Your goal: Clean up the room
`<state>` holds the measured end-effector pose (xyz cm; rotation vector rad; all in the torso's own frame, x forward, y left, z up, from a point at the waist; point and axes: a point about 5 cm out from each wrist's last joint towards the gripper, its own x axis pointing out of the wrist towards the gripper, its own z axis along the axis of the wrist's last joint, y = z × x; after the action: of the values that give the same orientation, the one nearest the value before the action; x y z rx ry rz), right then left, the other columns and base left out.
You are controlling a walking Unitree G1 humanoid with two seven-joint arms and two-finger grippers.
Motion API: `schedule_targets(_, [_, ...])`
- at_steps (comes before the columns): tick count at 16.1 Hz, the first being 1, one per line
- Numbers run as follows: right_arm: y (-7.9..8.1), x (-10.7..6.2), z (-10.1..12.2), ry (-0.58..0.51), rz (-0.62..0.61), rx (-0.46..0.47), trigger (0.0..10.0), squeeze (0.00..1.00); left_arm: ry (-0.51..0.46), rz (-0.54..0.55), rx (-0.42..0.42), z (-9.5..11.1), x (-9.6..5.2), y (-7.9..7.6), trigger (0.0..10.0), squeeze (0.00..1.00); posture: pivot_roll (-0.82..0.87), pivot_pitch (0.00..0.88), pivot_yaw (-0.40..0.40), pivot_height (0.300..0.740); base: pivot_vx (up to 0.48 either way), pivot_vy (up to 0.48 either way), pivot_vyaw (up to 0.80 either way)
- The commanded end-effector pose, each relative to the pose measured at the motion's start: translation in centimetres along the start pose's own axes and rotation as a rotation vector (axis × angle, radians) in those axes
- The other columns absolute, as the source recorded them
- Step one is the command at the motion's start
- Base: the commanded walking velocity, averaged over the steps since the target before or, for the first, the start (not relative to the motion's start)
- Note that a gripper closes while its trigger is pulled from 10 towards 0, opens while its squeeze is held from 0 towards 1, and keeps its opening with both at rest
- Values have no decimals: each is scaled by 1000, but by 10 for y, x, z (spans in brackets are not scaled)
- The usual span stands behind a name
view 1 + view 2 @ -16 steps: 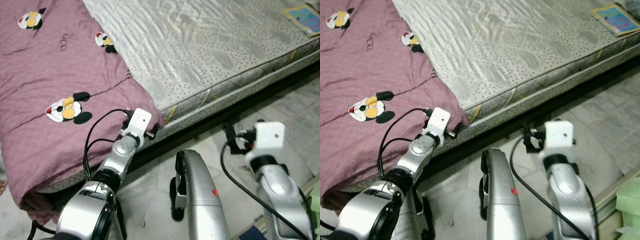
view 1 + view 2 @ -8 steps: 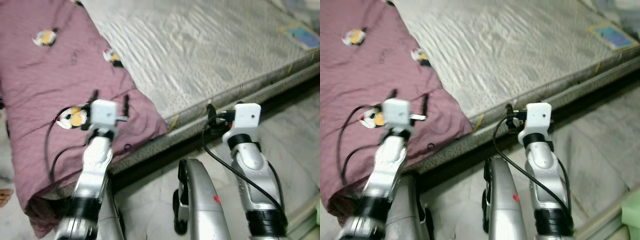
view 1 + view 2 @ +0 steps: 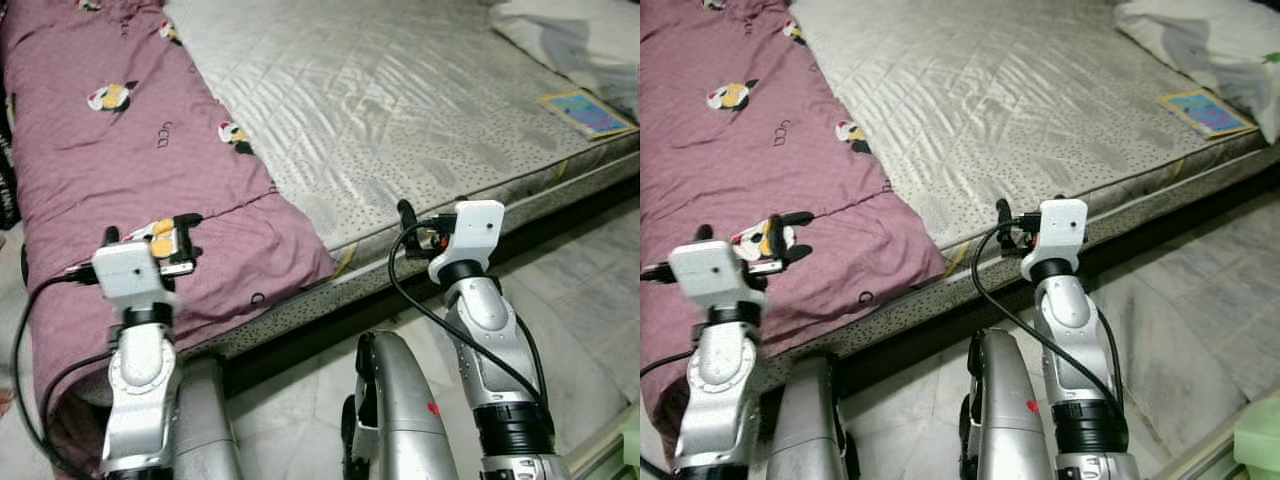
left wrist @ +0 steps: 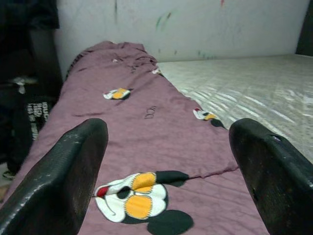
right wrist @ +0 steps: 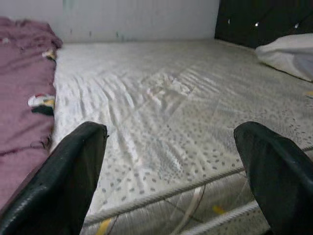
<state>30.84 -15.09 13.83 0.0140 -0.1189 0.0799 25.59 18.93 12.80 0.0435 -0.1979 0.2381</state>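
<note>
A maroon quilted blanket printed with cartoon mouse heads (image 3: 120,170) was spread along the left side of a bare grey-white quilted mattress (image 3: 400,110), its lower corner draped over the mattress's front edge. The left claw (image 4: 166,181) was held above that front part of the blanket, its two black fingers (image 4: 68,181) set wide apart with nothing between them. The right claw (image 5: 171,176) was raised at the mattress's front edge, likewise spread wide and empty.

In the head views a white pillow (image 3: 1210,40) was seen at the far right corner of the mattress, with a thin book with a blue and yellow cover (image 3: 1205,110) lying flat near the right edge just in front of it. A pale marble-patterned tiled floor (image 3: 590,300) was seen below the bed. The left wrist view showed a pale wall (image 4: 195,24) behind the bed with faint coloured marks, and dark objects (image 4: 24,98) standing beside the blanket's outer edge. The right wrist view showed a dark panel (image 5: 264,19) behind the pillow.

Small dark lettering was printed on the blanket between the mouse heads (image 3: 166,128), too small to be read.
</note>
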Motion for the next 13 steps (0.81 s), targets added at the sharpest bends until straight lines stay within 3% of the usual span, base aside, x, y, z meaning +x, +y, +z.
schedule_targets(1, [0, 2, -1, -1, 3, 10, 10000, 0, 13, -15, 2, 0, -1, -2, 10000, 0, 47, 45, -27, 532, 0, 0, 0])
schedule_targets(13, [-2, 14, 2, -50, -11, 17, 10000, 0, 47, -62, 11, 0, 8, -9, 10000, 0, 34, 0, -5, 673, 0, 0, 0])
